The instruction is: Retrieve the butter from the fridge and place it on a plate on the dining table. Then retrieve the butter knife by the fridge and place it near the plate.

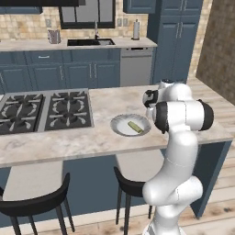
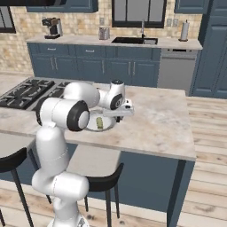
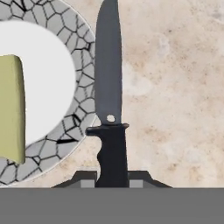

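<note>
The pale yellow butter [image 1: 134, 126] [image 3: 11, 109] lies on the round plate [image 1: 120, 125] [image 3: 83, 87], which sits on the dining table [image 1: 105, 105] right of the cooktop. My gripper [image 3: 112, 179] is shut on the black handle of the butter knife [image 3: 108, 78]. The knife's grey blade points away from the hand, just above the marbled top and right beside the plate's rim. In the right base view my hand hangs at the plate's right edge, to the right of the butter [image 2: 99, 123]. The fridge is out of view.
A black gas cooktop [image 1: 43, 110] is set into the table left of the plate. Two dark stools [image 1: 32, 202] [image 1: 131, 186] stand under the near edge. The wall counter with the sink [image 1: 90, 42] runs along the back.
</note>
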Available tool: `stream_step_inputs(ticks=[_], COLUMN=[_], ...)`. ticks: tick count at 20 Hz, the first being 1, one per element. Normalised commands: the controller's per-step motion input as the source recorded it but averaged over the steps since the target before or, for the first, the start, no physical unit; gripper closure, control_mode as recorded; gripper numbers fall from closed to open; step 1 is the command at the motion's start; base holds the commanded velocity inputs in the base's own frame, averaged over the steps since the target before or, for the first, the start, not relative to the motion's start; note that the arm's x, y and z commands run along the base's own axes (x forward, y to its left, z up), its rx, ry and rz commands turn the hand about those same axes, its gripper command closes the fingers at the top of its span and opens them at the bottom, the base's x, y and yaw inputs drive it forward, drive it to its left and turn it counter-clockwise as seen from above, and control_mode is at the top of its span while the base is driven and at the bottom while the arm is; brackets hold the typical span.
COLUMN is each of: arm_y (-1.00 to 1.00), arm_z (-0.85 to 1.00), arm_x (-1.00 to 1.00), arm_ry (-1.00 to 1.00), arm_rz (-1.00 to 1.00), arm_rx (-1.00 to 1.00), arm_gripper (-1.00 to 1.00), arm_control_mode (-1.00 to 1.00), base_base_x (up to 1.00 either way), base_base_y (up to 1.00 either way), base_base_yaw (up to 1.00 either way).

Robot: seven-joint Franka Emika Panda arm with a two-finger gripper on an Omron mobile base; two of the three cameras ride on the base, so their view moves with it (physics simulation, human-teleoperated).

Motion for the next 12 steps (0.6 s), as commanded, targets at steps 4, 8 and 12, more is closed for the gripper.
stream_step_inputs(ticks=[4,8,12], arm_y=[0.0,-0.09,-0.1], arm_z=[-0.23,-0.22,-0.19], arm_x=[0.23,0.16,0.08], arm_ry=[0.0,0.0,0.0], arm_rz=[0.0,0.0,0.0], arm_rx=[0.0,0.0,0.0], arm_gripper=[1.0,1.0,1.0], arm_control_mode=[-1.0,-1.0,-1.0], base_base_x=[0.0,0.0,0.0], base_base_y=[0.0,0.0,0.0], base_base_yaw=[0.0,0.0,0.0])
